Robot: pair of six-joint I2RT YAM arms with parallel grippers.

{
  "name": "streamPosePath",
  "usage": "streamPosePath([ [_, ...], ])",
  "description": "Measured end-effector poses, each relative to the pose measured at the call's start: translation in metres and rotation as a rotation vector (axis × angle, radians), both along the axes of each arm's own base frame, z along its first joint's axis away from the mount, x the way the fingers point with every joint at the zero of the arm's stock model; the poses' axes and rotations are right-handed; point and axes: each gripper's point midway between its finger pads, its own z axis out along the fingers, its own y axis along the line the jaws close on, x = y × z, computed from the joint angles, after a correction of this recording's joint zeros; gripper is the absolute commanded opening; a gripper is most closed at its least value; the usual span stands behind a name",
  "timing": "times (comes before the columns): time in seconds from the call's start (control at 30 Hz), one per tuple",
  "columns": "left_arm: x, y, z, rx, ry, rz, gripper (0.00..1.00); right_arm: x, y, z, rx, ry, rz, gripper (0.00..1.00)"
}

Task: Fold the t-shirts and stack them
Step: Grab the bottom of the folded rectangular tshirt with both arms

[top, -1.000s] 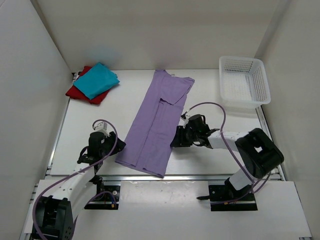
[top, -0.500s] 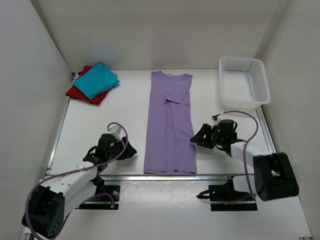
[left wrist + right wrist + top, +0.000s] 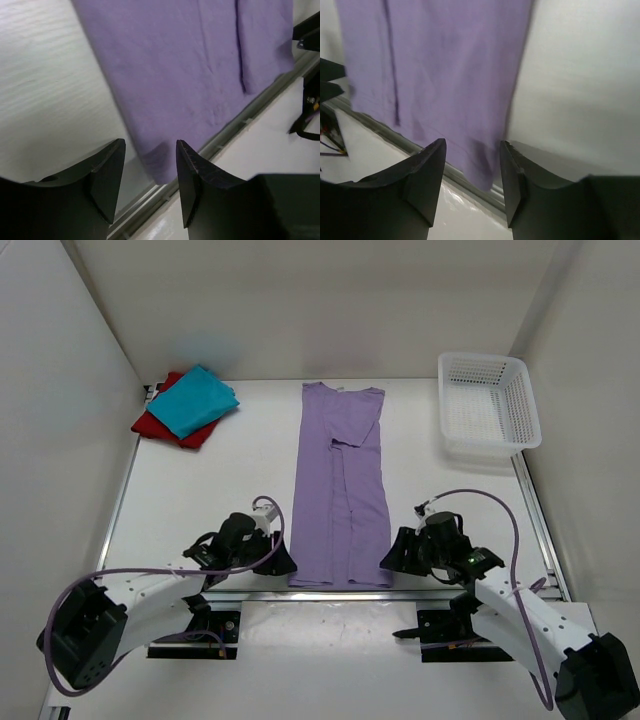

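In the last second the lilac shirt (image 3: pixel 340 490) changed its position. Before, it lay slanted across the table (image 3: pixel 200 490), with its near end pointing toward the left arm. Now it lay straight, as a long narrow strip from the far side to the near edge, with both sides folded in to the middle. The right gripper (image 3: pixel 388 558), which had been touching the right edge of the shirt around its middle, had moved back to the near right corner of the hem. The left gripper (image 3: pixel 283 562) had come from the open table at the left to the near left corner.

Both claws were released. In the left wrist view the two fingers stood apart and the hem corner was seen in the gap, lying flat on the table, not pinched. The right wrist view showed the same on the other corner.

To me this meant the lengthwise fold was finished and the straightening was done. The arms were in place to take the hem at both corners, I think for folding the strip toward the collar.

The teal shirt (image 3: pixel 192 400) lay folded on the red shirt (image 3: pixel 150 423) at the far left corner, so only the lilac one was left to join this pile.
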Motion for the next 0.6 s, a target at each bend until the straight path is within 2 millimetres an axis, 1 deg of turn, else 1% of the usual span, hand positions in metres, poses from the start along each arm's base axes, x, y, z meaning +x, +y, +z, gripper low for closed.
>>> streamPosePath([
  [0.07,-0.005,-0.006,0.000,-0.003,0.011,-0.035,0.55,-0.012,-0.002,-0.008,-0.032,0.051,-0.001,0.46],
  [0.13,-0.008,-0.010,-0.001,-0.003,0.022,-0.056,0.53,-0.018,-0.004,-0.012,-0.050,0.088,-0.012,0.45],
  [0.23,-0.012,-0.013,-0.002,0.005,0.031,-0.082,0.45,-0.023,-0.007,-0.013,-0.060,0.107,-0.034,0.37],
  [0.27,-0.014,-0.012,-0.003,0.010,0.034,-0.089,0.43,-0.024,-0.008,-0.014,-0.062,0.114,-0.040,0.33],
  [0.3,-0.016,-0.012,-0.003,0.013,0.038,-0.093,0.41,-0.026,-0.008,-0.015,-0.060,0.122,-0.042,0.28],
  [0.37,-0.019,-0.012,-0.005,0.019,0.046,-0.103,0.37,-0.031,-0.008,-0.020,-0.056,0.150,-0.044,0.23],
  [0.43,-0.022,-0.013,-0.007,0.023,0.054,-0.114,0.28,-0.035,-0.006,-0.022,-0.053,0.169,-0.042,0.14],
  [0.47,-0.023,-0.013,-0.007,0.023,0.059,-0.118,0.25,-0.036,-0.005,-0.022,-0.054,0.174,-0.037,0.10],
  [0.5,-0.025,-0.015,-0.008,0.023,0.066,-0.127,0.17,-0.038,-0.005,-0.023,-0.058,0.178,-0.031,0.01],
  [0.57,-0.031,-0.017,-0.010,0.023,0.081,-0.151,0.06,-0.040,-0.004,-0.024,-0.059,0.190,-0.021,0.00],
  [0.6,-0.034,-0.019,-0.009,0.022,0.086,-0.164,0.04,-0.041,-0.003,-0.023,-0.054,0.195,-0.017,0.00],
])
